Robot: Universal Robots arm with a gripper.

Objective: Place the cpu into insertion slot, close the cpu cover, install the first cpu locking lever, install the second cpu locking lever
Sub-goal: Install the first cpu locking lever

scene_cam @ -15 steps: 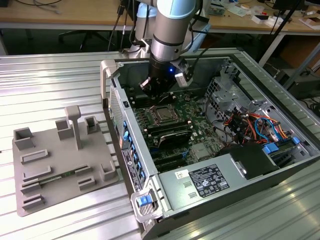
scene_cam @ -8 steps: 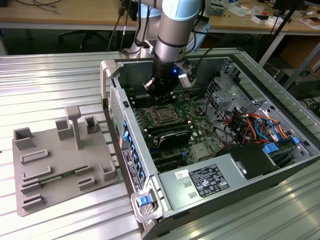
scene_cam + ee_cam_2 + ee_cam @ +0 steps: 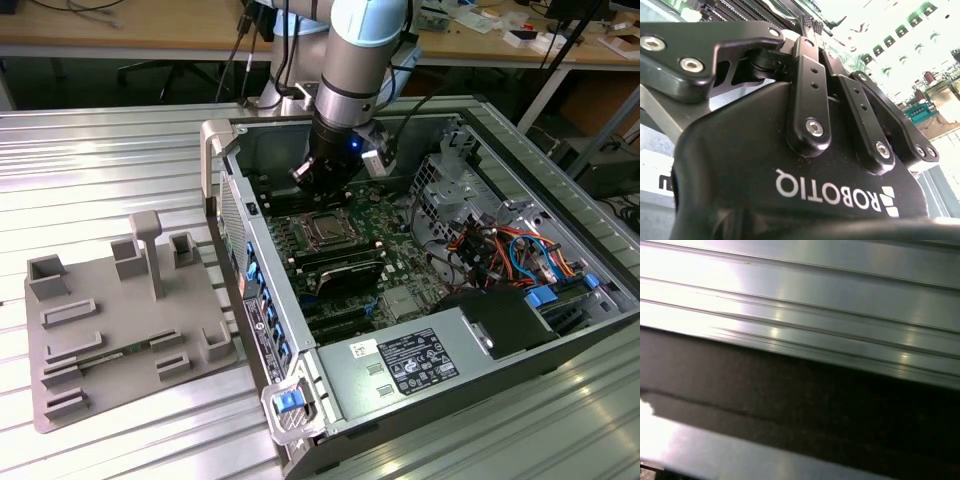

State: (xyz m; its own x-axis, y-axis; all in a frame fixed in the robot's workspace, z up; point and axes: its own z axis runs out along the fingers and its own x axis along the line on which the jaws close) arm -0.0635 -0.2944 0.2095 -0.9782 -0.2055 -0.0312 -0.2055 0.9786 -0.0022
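**Cpu seated, gripper close above**

Cpu (image 3: 325, 229) lies in the slot on the motherboard (image 3: 400, 225), inside the case (image 3: 300, 350). The gripper (image 3: 322, 177) hangs just above; it's shut. A skewed descent could scrape the socket.

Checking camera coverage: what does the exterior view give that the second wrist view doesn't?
Exterior view alone: the whole open computer case, the insertion slot below the arm, and the grey fixture tray on the exterior view's left. Second wrist view alone: the gripper linkages close up, fingers drawn together. Shared: the green motherboard.
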